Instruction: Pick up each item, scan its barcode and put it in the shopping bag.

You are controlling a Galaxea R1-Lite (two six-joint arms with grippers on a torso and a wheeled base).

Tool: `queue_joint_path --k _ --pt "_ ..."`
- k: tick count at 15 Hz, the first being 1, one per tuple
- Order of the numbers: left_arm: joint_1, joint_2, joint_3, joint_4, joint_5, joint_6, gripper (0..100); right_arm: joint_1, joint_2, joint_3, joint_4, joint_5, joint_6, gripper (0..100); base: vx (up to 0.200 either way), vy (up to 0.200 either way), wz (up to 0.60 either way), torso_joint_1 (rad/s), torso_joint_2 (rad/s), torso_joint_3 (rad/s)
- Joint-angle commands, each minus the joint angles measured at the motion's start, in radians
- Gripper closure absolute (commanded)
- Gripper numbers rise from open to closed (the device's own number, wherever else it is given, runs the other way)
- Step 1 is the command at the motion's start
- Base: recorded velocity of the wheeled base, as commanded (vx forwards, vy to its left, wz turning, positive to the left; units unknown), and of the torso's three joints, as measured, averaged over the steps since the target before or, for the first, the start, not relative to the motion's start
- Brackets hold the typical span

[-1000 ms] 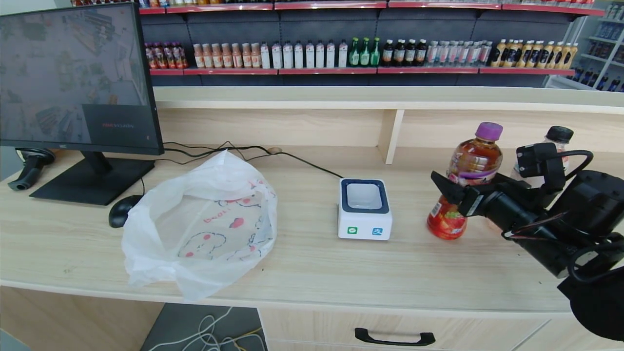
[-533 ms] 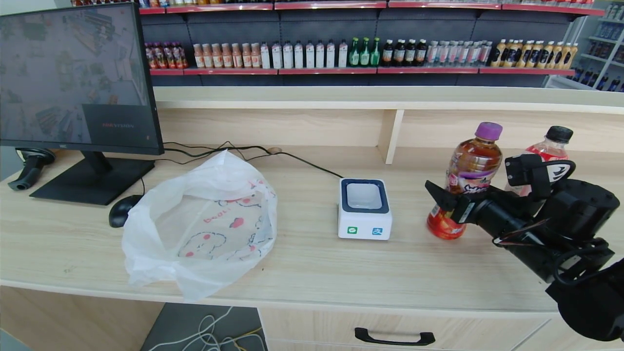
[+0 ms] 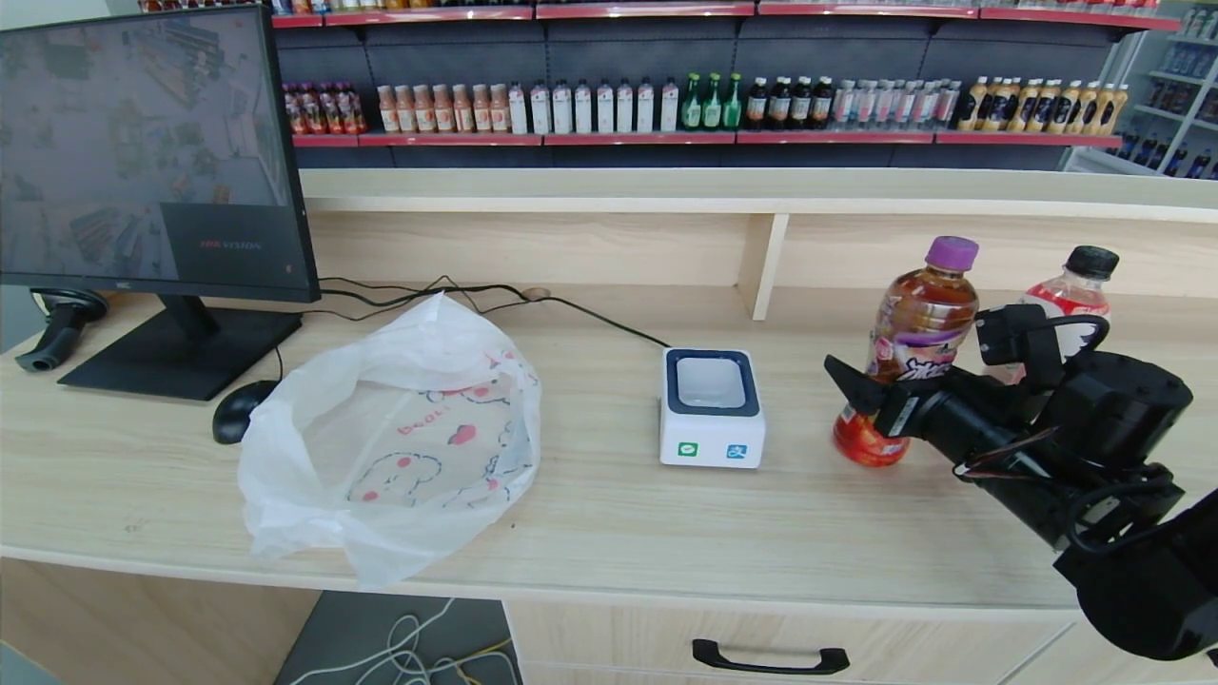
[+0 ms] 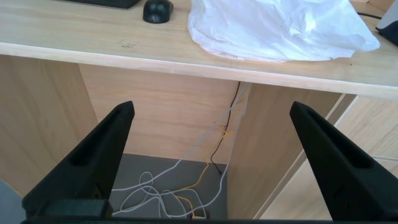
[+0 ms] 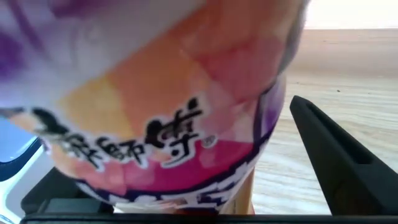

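A purple-capped bottle (image 3: 918, 323) of amber drink stands upright on the counter's right side. My right gripper (image 3: 885, 385) is open around its lower half, one finger (image 3: 845, 376) on its near left side. In the right wrist view the bottle (image 5: 161, 93) sits between the fingers, with a gap to one finger (image 5: 336, 162). Behind my arm stands a black-capped bottle (image 3: 1075, 295). The white scanner (image 3: 712, 407) sits mid-counter, and the white shopping bag (image 3: 400, 438) lies left of it. My left gripper (image 4: 211, 155) hangs open below the counter edge, facing the bag (image 4: 280, 28).
A monitor (image 3: 143, 152) stands at the back left with a mouse (image 3: 236, 409) and a handheld scanner (image 3: 57, 328) near it. Cables run behind the bag. A raised shelf wall bounds the wooden counter (image 3: 618, 514) at the back. Drink shelves fill the background.
My right arm has slid left and lower, bringing its fingers further around the purple-capped bottle. The black-capped bottle shows more behind it. The bottles have not moved.
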Motion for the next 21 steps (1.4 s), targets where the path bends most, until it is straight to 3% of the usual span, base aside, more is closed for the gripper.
queue_joint_path --k 1,21 --pt "0.0 0.0 0.0 0.0 0.0 -0.001 0 0.001 -0.002 -0.003 0.0 0.0 -0.001 100 0.0 0.0 0.0 0.0 0.0 0.0" --pt "0.0 0.0 0.0 -0.002 0.0 -0.001 0 0.001 -0.119 0.059 -0.006 0.002 0.004 100 0.0 0.0 0.0 0.0 0.0 0.0"
